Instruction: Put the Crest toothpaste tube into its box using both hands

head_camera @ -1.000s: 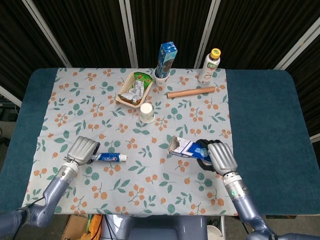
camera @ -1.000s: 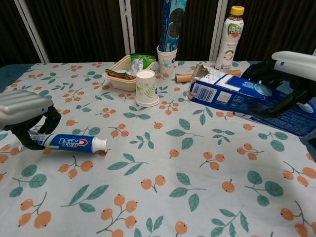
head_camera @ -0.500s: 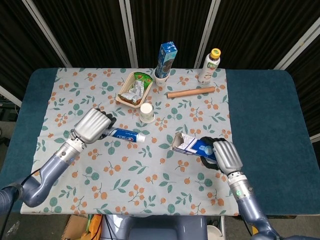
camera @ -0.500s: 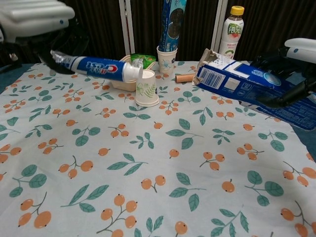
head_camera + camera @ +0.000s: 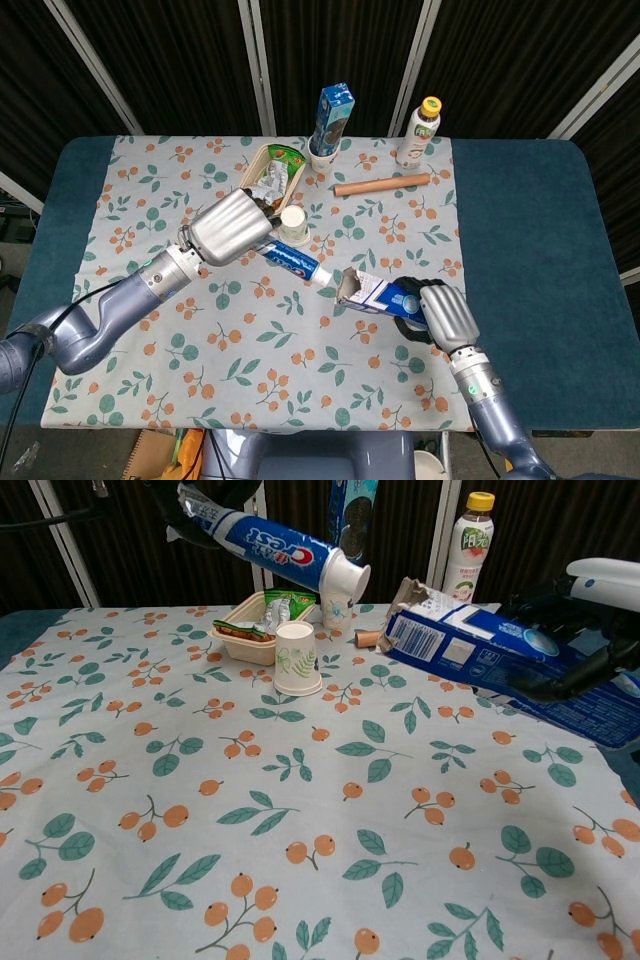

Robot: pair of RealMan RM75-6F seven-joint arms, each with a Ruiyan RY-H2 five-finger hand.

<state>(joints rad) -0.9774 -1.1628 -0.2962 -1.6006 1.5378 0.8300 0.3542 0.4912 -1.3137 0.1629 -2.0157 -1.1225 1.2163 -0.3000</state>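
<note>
Black fingers of the left hand (image 5: 232, 226) wrap the tail of one blue-and-white Crest toothpaste tube (image 5: 272, 546), held aloft with its white cap tilted toward the torn open mouth of one blue cardboard box (image 5: 478, 655). The right hand (image 5: 440, 312) grips that box near the floral cloth's (image 5: 200, 350) right edge; bare cloth lies in front.
</note>
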